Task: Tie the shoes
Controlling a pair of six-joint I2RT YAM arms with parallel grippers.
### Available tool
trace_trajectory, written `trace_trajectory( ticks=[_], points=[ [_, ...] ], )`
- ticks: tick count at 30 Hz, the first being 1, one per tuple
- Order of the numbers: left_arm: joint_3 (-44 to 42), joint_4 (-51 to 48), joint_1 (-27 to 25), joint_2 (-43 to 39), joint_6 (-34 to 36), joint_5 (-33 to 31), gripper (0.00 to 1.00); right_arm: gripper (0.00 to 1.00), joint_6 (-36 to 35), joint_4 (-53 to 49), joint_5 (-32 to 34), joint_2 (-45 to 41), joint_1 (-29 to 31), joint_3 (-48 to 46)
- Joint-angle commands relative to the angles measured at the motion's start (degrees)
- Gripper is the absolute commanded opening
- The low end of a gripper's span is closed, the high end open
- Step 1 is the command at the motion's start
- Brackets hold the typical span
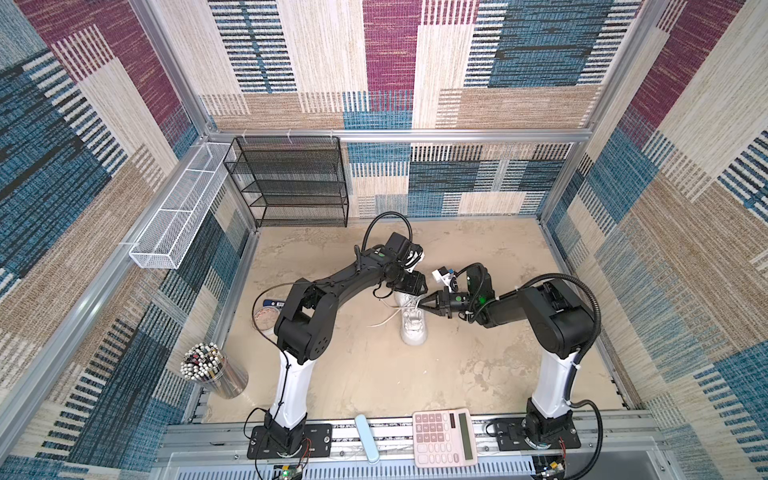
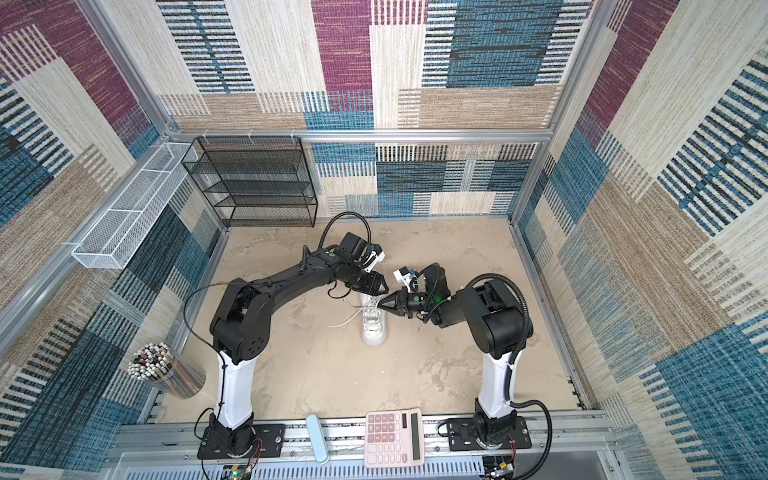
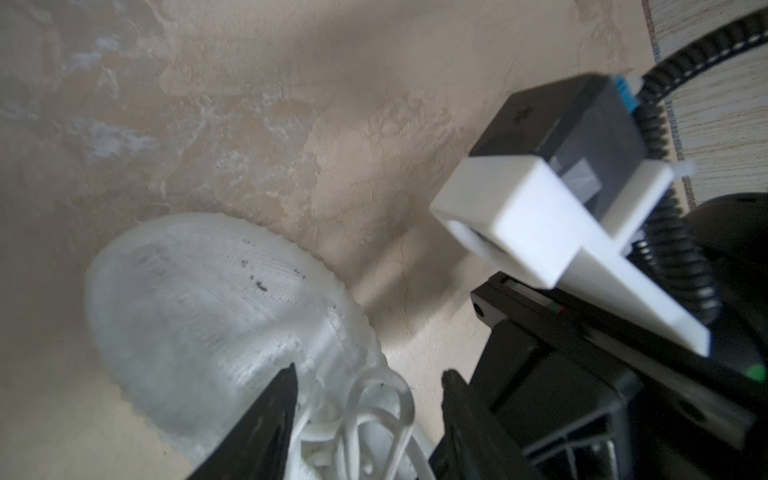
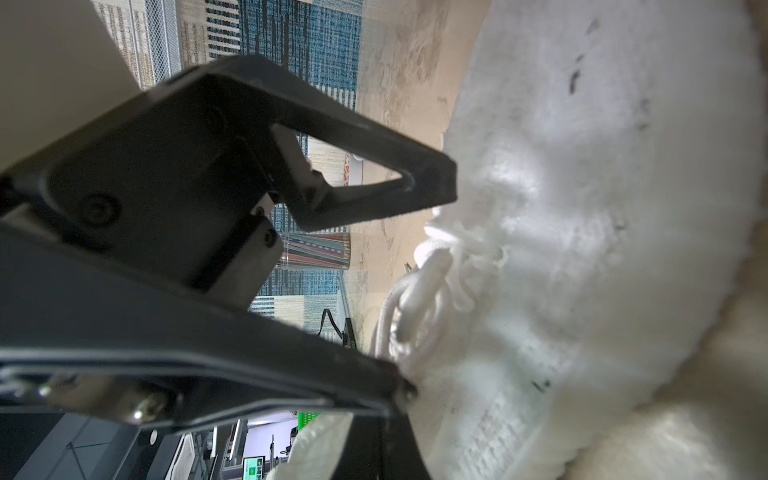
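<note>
The white shoe (image 1: 413, 332) (image 2: 374, 332) stands mid-table with its toe toward the front edge. My left gripper (image 1: 417, 292) (image 2: 380, 291) hovers over its lacing. In the left wrist view it is open (image 3: 370, 372), and the lace loops (image 3: 384, 399) lie between its two black fingers without being touched. My right gripper (image 1: 420, 306) (image 2: 379, 305) reaches in from the right with its tip at the laces. In the right wrist view it is shut (image 4: 405, 390), with a white woven lace strip (image 4: 320, 440) running out from its fingertips. One loose lace (image 1: 382, 322) trails left on the table.
A pink calculator (image 1: 444, 436) and a pale blue case (image 1: 367, 438) lie on the front rail. A cup of pencils (image 1: 208, 365) stands at front left, a round tin (image 1: 264, 318) under the left arm. A black mesh shelf (image 1: 291, 183) and a white wire basket (image 1: 178, 216) line the back left.
</note>
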Motion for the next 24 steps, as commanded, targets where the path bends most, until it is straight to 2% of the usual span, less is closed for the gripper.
trace_trajectory(
  ticks=[1,6,9,11,13,14,24],
  points=[
    [0.72,-1.06,-0.06,0.34,1.08,-1.67,0.59,0.0,-0.09,0.88,0.07,-0.35,-0.05,0.3],
    [2.2,-2.65,-0.9,1.54,2.08,-2.42,0.57,0.0,-0.09,0.88,0.07,-0.39,-0.03,0.33],
    [2.3,-2.98,-1.25,1.92,2.15,-2.89,0.5,0.0,0.01,0.88,0.12,-0.35,-0.07,0.29],
    [2.33,-3.29,-1.29,2.14,2.06,-3.48,0.39,0.0,-0.06,0.84,0.08,-0.38,-0.04,0.29],
    [2.09,-3.36,-1.21,1.5,1.89,-4.51,0.1,0.0,-0.13,0.62,0.22,-0.43,-0.05,0.29],
    [2.07,-3.23,-1.25,1.12,1.8,-4.92,0.0,0.0,-0.21,0.53,0.31,-0.5,-0.03,0.11],
    [0.2,-2.27,-0.99,-2.65,1.32,-6.02,0.0,0.0,-2.73,-3.27,1.72,-1.88,-0.28,0.14]
  ],
)
